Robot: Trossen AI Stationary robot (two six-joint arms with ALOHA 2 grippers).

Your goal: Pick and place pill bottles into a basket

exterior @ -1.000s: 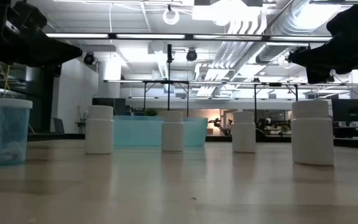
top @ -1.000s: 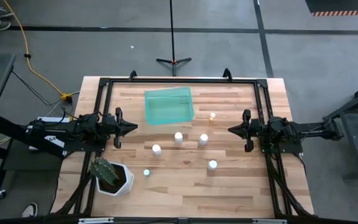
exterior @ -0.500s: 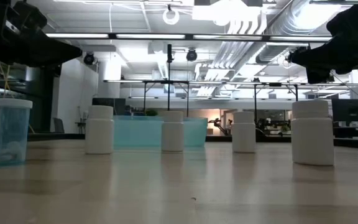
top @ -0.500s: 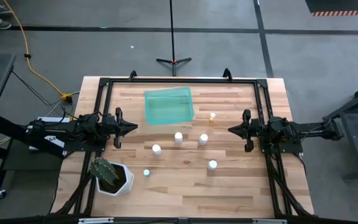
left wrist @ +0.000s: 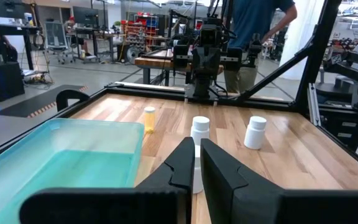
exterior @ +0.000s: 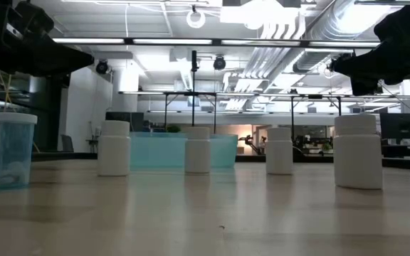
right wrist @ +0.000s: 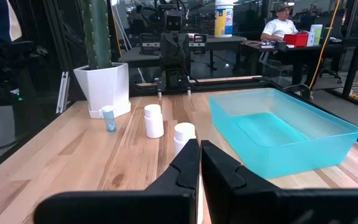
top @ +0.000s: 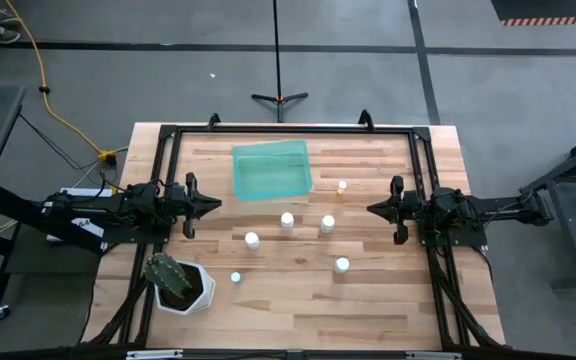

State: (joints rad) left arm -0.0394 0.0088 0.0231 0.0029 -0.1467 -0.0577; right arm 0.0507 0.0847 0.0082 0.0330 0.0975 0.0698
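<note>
I see the wooden table (top: 368, 300) with the teal basket (top: 272, 170) toward its far side, nothing in it. 6 pill bottles stand loose: an amber one (top: 342, 186) right of the basket, 3 white ones (top: 287, 221) in a loose row nearer, another (top: 342, 265) nearer right, and what looks like a bluish one (top: 235, 278) beside the cactus pot (top: 180, 284). Left gripper (top: 212, 205) and right gripper (top: 372, 209) hover at the table's edges, fingers nearly together, empty.

The high view looks straight down; the low view looks level toward twelve o'clock. Wrist views face each other, sharing the basket (top: 271, 170) with both.
</note>
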